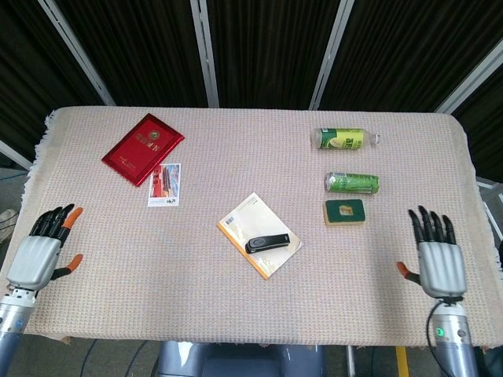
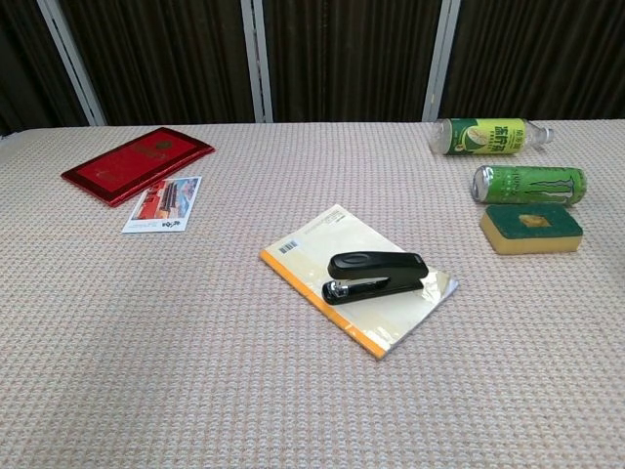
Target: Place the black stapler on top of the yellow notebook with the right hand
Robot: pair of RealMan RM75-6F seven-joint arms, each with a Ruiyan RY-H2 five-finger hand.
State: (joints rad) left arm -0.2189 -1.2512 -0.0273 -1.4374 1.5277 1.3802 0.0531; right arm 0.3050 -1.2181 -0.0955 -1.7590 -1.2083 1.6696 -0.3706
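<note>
The stapler (image 1: 267, 243) (image 2: 376, 277) is black and lies flat on top of the yellow notebook (image 1: 247, 220) (image 2: 317, 244), near the middle of the frame. The notebook lies on the desk (image 1: 196, 283) (image 2: 146, 371), turned at a slant.

To the right of the notebook is a sponge (image 1: 345, 211) (image 2: 531, 228) with a green top. Just above the sponge a green can (image 1: 352, 183) (image 2: 529, 183) lies on its side. Above the can a bottle (image 1: 343, 139) (image 2: 485, 136) with a yellow and green label lies on its side too. In the upper left of the frame is a red booklet (image 1: 143, 148) (image 2: 138, 164), with a small picture card (image 1: 164, 184) (image 2: 163, 204) just below it.

The right robot hand (image 1: 438, 259) is at the lower right of the head view, far from the stapler. Its fingers are spread and it holds nothing. The left robot hand (image 1: 39, 255) is at the lower left edge. Its fingers are spread too, with nothing in them.
</note>
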